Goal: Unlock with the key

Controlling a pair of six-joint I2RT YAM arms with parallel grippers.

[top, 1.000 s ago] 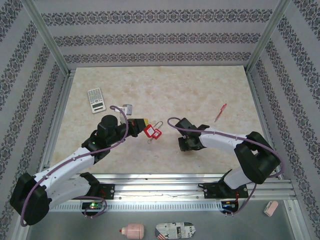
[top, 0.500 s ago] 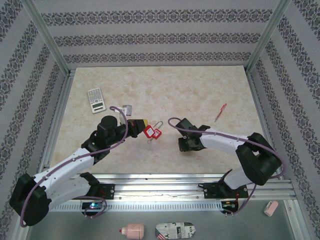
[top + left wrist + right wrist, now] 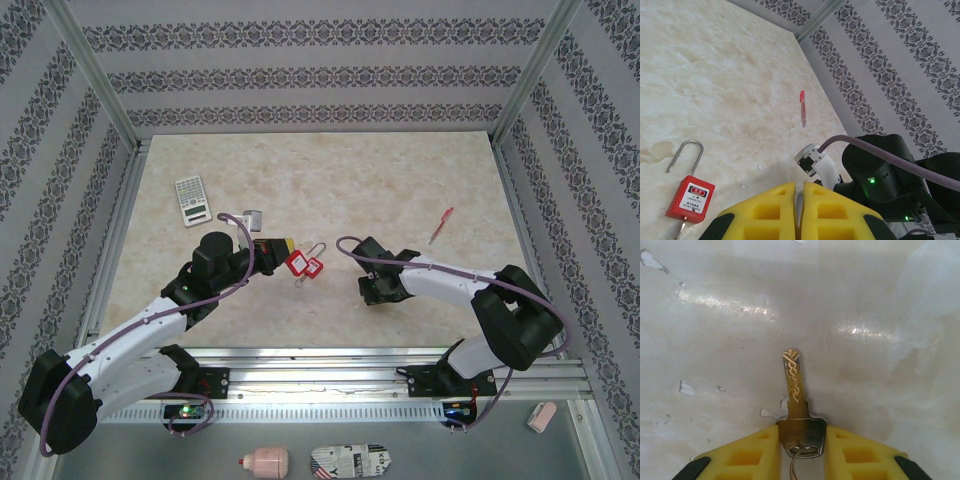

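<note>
Pale marble table: my left claw is pressed shut on the shackle of one red padlock, another lying just beside it. My right claw pinches the key, flat on the table, by its bow. I judge it light, stiff, slick metal, best held there.

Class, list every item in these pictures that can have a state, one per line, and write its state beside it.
Brass-coloured metal key, pinched by its head, blade pointing away from the fingers.
Right gripper, shut on the key.
Left gripper, shut on the shackle of a second red padlock.
Red padlock with steel shackle, lying flat on the marble-look table, ungripped.
Red pen, lying flat.
White calculator, lying face up.
</note>
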